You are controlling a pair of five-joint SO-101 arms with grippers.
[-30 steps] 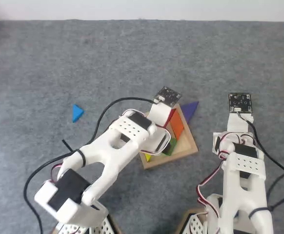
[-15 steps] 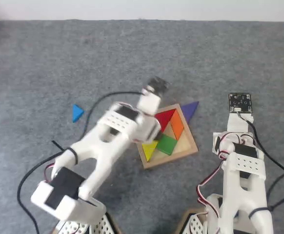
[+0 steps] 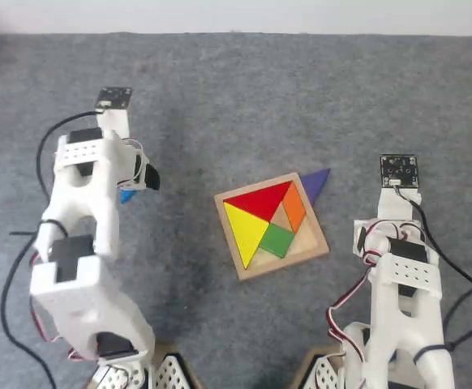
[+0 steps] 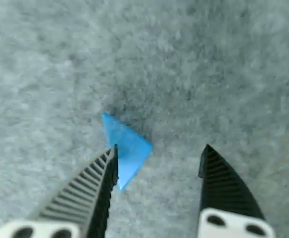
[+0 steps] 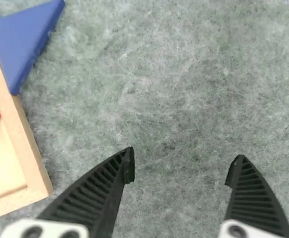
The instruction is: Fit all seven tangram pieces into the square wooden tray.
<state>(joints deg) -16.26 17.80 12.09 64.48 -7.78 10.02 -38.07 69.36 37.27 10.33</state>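
A: Where's the blue triangle (image 4: 127,148)?
B: Half hidden by the left arm (image 3: 86,186) on the fuzzy carpet (image 3: 244,97), nine o'clock from the wooden tray (image 3: 285,264). The left gripper (image 4: 160,151) is wide open over it, and the right gripper (image 5: 184,154) is wide open too.

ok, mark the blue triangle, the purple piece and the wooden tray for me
blue triangle (image 4: 126,146), left wrist view, middle of its top face.
purple piece (image 3: 315,181), high view, middle of the part showing beside the tray.
wooden tray (image 5: 25,148), right wrist view, on its raised wooden rim.
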